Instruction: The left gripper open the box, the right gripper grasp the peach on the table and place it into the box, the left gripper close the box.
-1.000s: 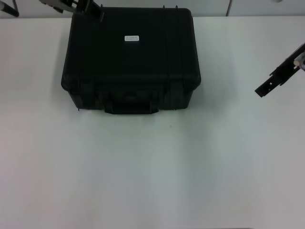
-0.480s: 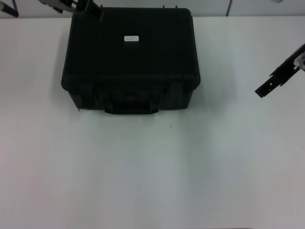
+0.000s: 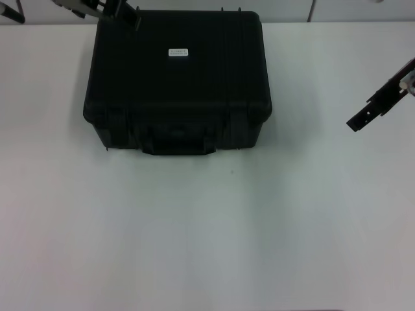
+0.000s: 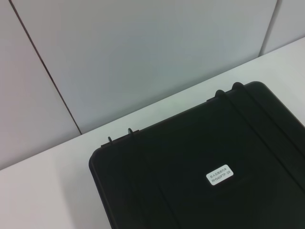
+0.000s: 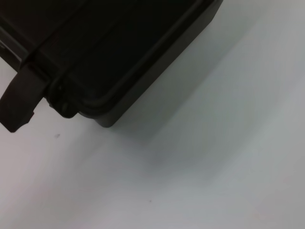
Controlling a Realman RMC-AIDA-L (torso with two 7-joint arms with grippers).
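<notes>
Overhead, white table (image 3: 207, 227) (panelled wall (image 4: 143, 57) behind) under shut box (image 3: 178, 78)

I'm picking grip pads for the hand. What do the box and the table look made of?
The box looks like hard moulded plastic, matt black: ribbed sides, rounded moulded edges, dull sheen. The table looks like smooth white laminate or painted board; which one is unclear.

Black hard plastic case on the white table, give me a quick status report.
Black hard plastic case shut, no peach visible. Left gripper at its far left corner. Right gripper over table, well clear. Nothing in the way.
</notes>
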